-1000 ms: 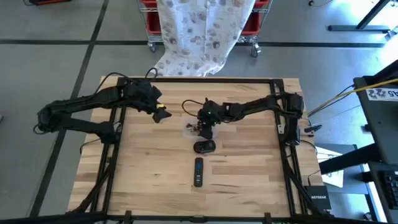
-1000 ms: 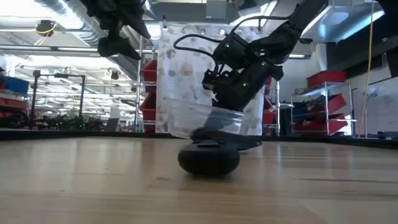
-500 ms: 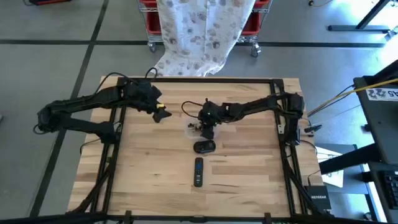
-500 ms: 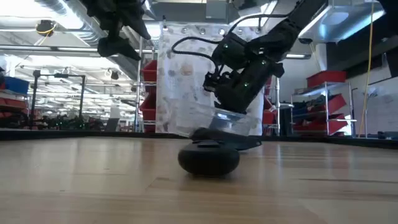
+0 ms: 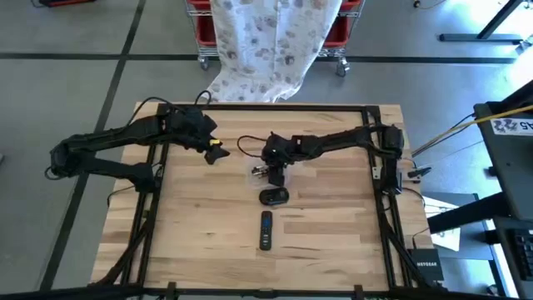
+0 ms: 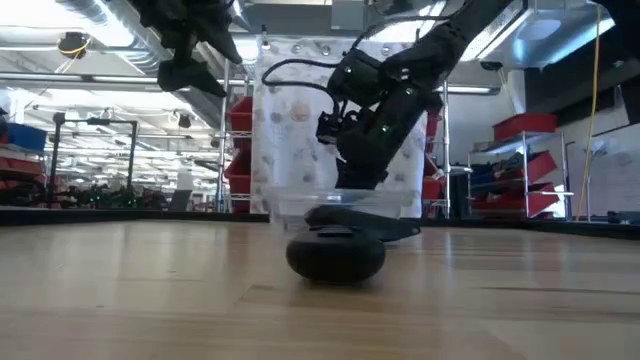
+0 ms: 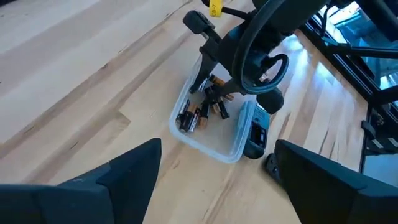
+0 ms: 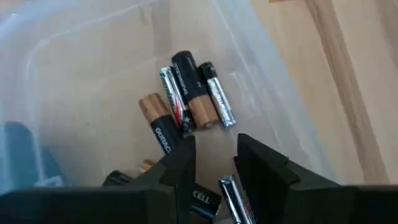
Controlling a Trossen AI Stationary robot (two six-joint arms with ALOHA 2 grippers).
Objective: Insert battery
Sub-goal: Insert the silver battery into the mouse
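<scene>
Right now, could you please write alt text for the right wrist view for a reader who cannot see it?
The right pincer, fingers slightly apart, hangs inside a clear plastic tray above loose black-and-copper cylindrical batteries on its floor. None is gripped; light wooden table shows beyond the tray's wall.

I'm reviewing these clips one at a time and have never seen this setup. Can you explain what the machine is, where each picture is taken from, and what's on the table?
Two dark robot arms work at a wooden table. One picture looks straight down, one looks level across the table top, and one camera rides on each wrist. The right gripper reaches into a clear plastic tray holding several loose batteries; its fingers are open just above them and hold nothing. Beside the tray lies a black computer mouse, and nearer the table's front edge a black remote control. The left gripper waits raised to one side, fingers open.
</scene>
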